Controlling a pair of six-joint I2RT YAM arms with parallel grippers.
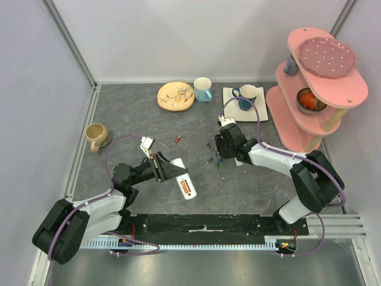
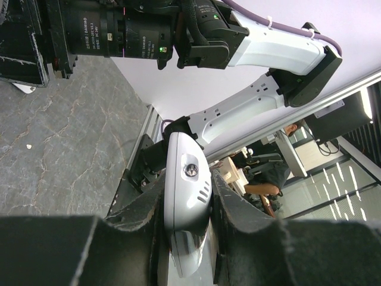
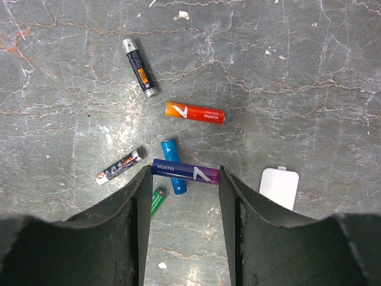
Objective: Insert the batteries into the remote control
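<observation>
Between the fingers of the left gripper (image 2: 189, 189) the remote control (image 2: 186, 173) sat clamped, its near end hidden by the pads. From above, an orange-red battery could be seen in its open compartment. Right gripper (image 3: 184, 174) held a purple battery (image 3: 189, 172) end to end, over the loose batteries (image 3: 195, 112) on the table (image 3: 309, 89). Green battery (image 3: 158, 201) half hidden behind one finger; blue battery (image 3: 172, 156) crossed by the purple one. White plate (image 3: 278, 187) cut off by the other finger.
</observation>
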